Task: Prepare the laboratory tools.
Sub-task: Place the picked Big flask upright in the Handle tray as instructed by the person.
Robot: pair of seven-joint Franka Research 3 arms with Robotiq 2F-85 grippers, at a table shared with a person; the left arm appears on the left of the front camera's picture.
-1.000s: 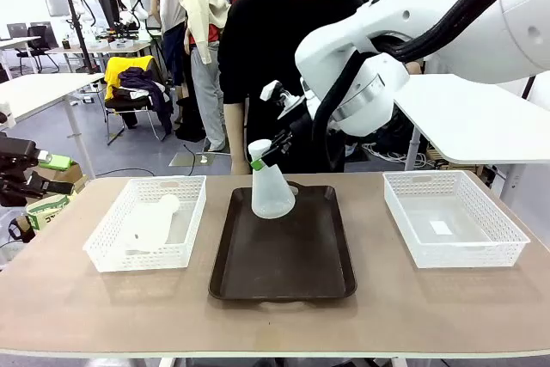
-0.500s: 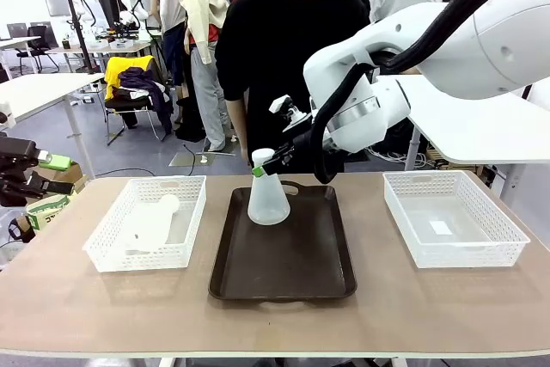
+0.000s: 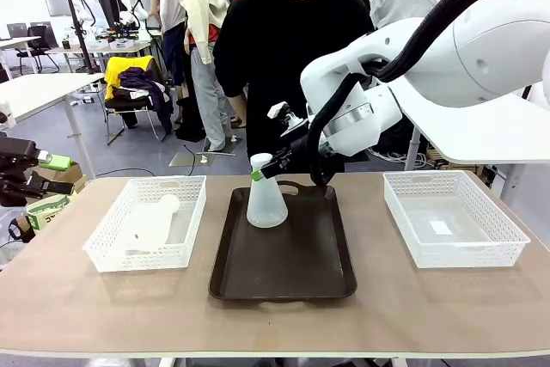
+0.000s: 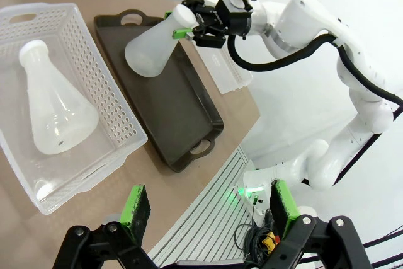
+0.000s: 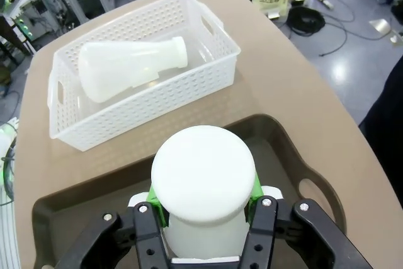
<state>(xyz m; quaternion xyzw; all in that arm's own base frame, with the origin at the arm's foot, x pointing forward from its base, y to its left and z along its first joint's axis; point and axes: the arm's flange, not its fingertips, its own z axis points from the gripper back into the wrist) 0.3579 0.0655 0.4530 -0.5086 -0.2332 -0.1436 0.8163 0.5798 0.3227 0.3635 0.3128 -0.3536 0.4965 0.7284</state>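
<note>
A translucent whitish flask (image 3: 266, 204) stands nearly upright over the far left part of the dark brown tray (image 3: 284, 268). My right gripper (image 3: 260, 170) is shut on its neck. I cannot tell whether the base touches the tray. From the right wrist, the flask's round top (image 5: 203, 171) sits between the green pads of my right gripper (image 5: 204, 212). A second flask (image 3: 148, 224) lies on its side in the left white basket (image 3: 193, 212). My left gripper (image 4: 211, 206) is open, off the table's left edge, holding nothing.
A white basket (image 3: 498, 242) at the right holds only a small slip. A person in black stands at the far side, right behind the tray. The tray's near half (image 4: 186, 137) is bare. Bare tabletop runs along the front edge.
My right arm has come down and slightly left, bringing the flask from above the tray down to its far left part. The left gripper and the basket flask have not moved.
</note>
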